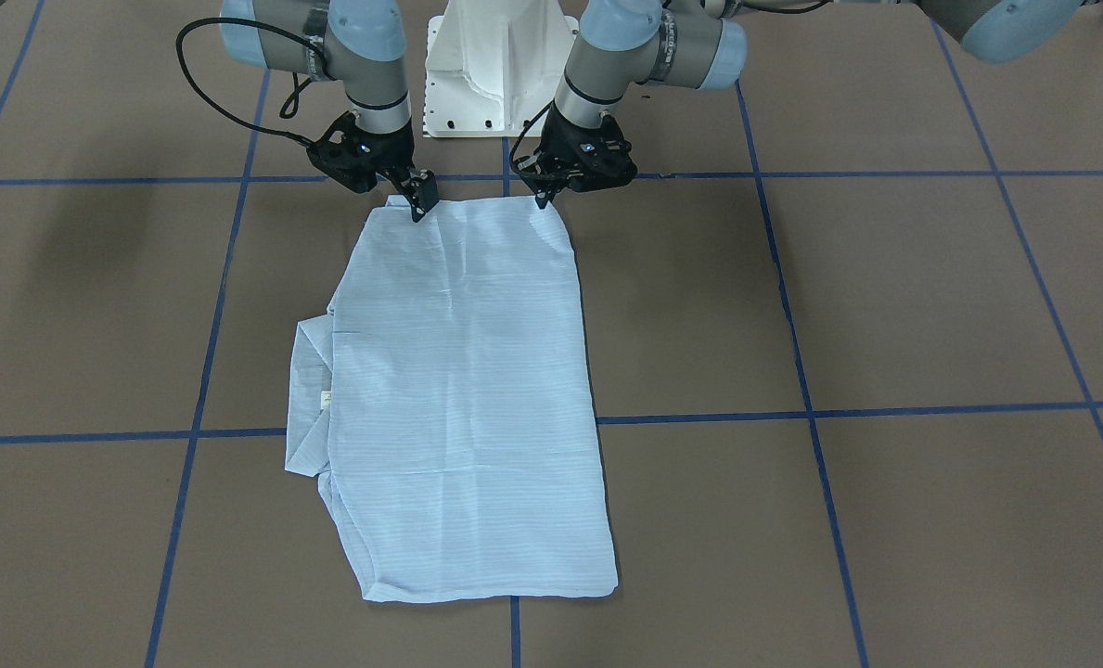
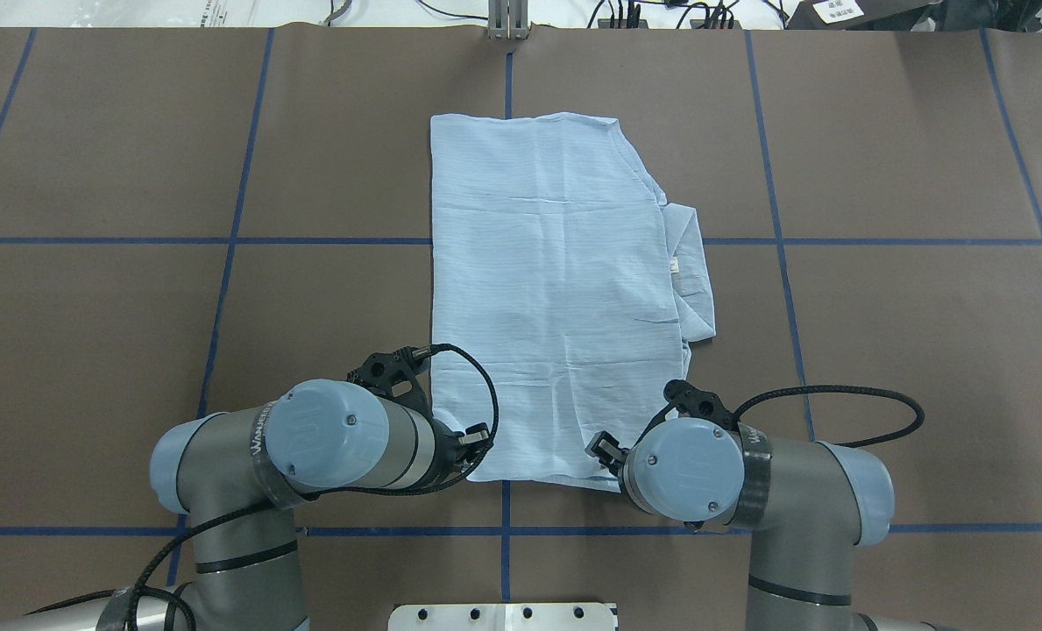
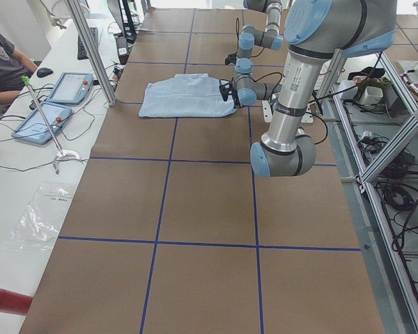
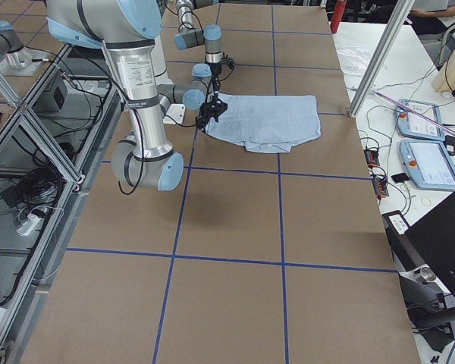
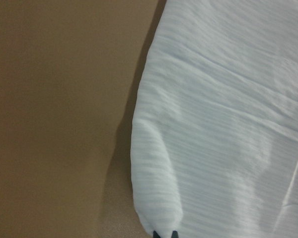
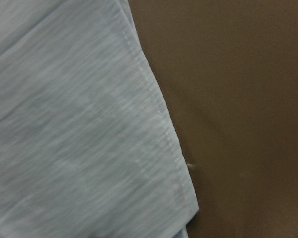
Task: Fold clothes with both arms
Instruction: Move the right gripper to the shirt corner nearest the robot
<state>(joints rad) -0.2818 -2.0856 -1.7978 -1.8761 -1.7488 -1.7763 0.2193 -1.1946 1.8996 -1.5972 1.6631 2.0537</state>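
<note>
The pale-blue striped shirt (image 1: 468, 390) lies folded into a long rectangle on the brown table, also in the overhead view (image 2: 556, 280). Its collar (image 1: 308, 399) and small neck label stick out on my right side. My left gripper (image 1: 544, 199) is at the shirt's near corner on my left; its fingertips (image 5: 164, 234) sit close together, pinching the raised cloth edge. My right gripper (image 1: 418, 206) is at the other near corner, fingers open just above the hem. The right wrist view shows only the hem (image 6: 164, 134), no fingers. Both grippers also show overhead: the left one (image 2: 477, 436), the right one (image 2: 604, 445).
The white pedestal base (image 1: 500, 65) stands just behind the grippers. Blue tape lines (image 1: 792, 176) divide the brown table into squares. An operators' bench with tablets (image 3: 56, 104), a metal post (image 3: 90, 49) and a seated person (image 3: 3, 62) lie beyond the far edge.
</note>
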